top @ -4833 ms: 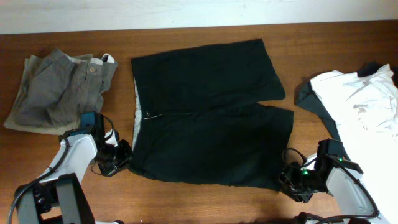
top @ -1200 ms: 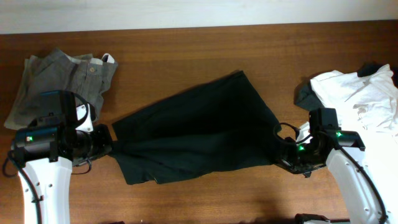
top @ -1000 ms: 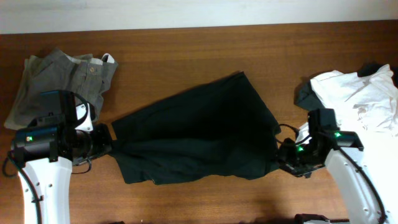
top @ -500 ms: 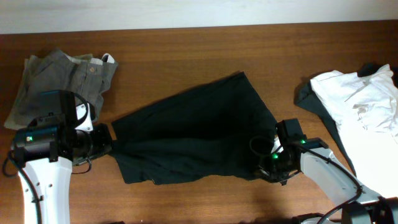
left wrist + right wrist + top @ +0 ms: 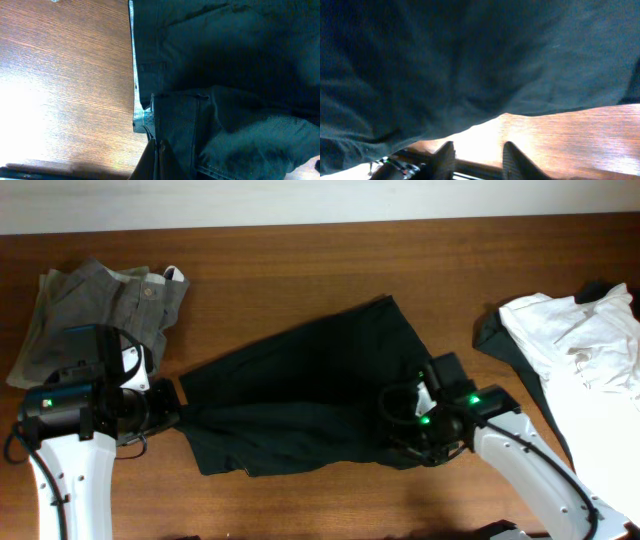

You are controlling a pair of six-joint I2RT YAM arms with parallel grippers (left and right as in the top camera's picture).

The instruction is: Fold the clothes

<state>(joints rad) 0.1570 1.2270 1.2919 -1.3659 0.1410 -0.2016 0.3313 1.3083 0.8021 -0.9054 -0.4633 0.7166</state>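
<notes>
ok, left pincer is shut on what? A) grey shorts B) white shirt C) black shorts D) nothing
C: the left wrist view shows the left pincer closed on the waistband corner of the black shorts.

Spread shorts [image 5: 310, 390] lie between bundled shorts [image 5: 100, 320] and shirt [image 5: 580, 350].

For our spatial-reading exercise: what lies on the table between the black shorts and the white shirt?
Overhead view: between the black shorts and white shirt lies a strip of bare table, then dark cloth at the shirt's edge.
</notes>
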